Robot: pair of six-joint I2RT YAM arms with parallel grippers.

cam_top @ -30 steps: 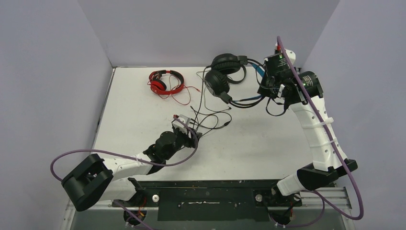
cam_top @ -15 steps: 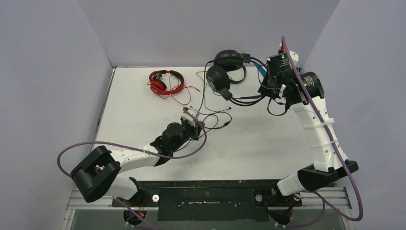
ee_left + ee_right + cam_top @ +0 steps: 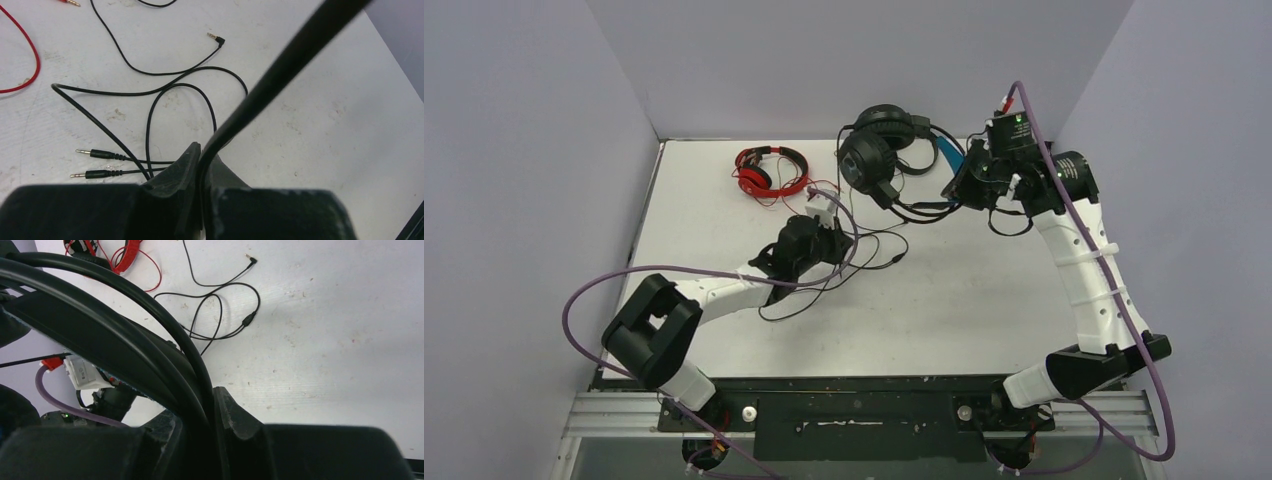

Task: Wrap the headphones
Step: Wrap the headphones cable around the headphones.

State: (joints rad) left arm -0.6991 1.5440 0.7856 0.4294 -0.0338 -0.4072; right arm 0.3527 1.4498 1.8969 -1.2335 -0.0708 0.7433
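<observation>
Black headphones (image 3: 871,160) with a blue headband (image 3: 950,156) hang above the back of the table. My right gripper (image 3: 954,184) is shut on the headband (image 3: 107,310), which fills the gap between its jaws (image 3: 210,397). Their black cable (image 3: 287,57) runs taut from the earcups down to my left gripper (image 3: 831,220), shut on it (image 3: 202,152). The rest of the cable (image 3: 150,90) lies looped on the table below. Red headphones (image 3: 769,170) with a red cord (image 3: 31,52) rest at the back left.
Two straight black plugs (image 3: 95,154) and an angled plug (image 3: 216,38) lie on the white table (image 3: 984,300). Grey walls (image 3: 534,150) close in the left, back and right. My left arm's wrist (image 3: 80,372) shows under the headband in the right wrist view.
My left gripper has shut on the black cable and moved toward the back of the table. My right gripper has shifted the headphones leftward.
</observation>
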